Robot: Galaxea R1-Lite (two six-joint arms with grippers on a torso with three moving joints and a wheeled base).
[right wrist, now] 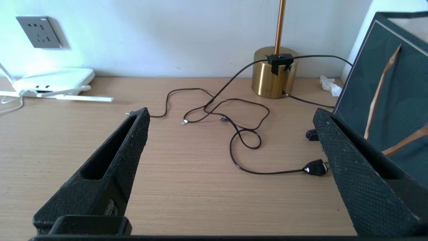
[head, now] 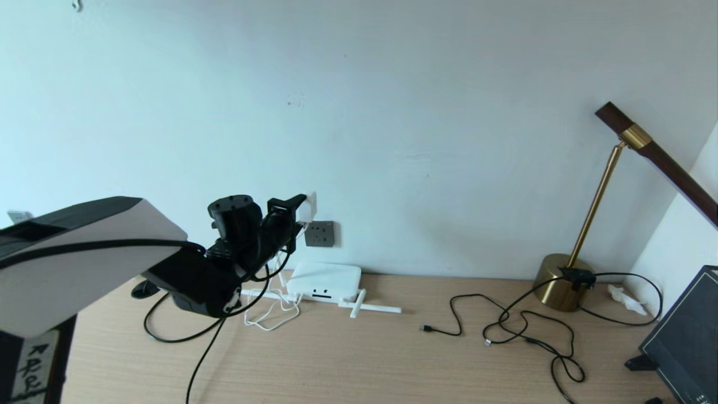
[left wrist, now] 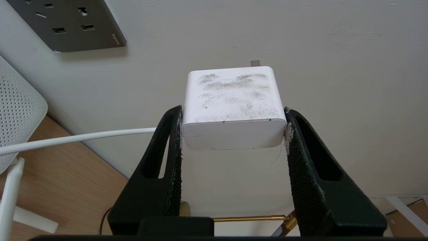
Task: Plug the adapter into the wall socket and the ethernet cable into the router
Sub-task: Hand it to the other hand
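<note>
The left gripper (left wrist: 234,129) clamps the adapter (left wrist: 232,107) by its two sides, prongs toward the wall, with the thin white cord (left wrist: 80,139) trailing off one flank. The wall socket (head: 320,233) lies just beside and below the gripper, apart from the prongs, and the router (head: 324,280) sits on the desk (head: 364,359) under it. The step in hand looks like lining the plug up with the socket. Next, I judge, the gripper must shift down and sideways until the prongs face the matching holes, then press straight in. The right gripper (right wrist: 230,167) hovers wide and empty above the desk, near the thin black cords (right wrist: 240,140)
</note>
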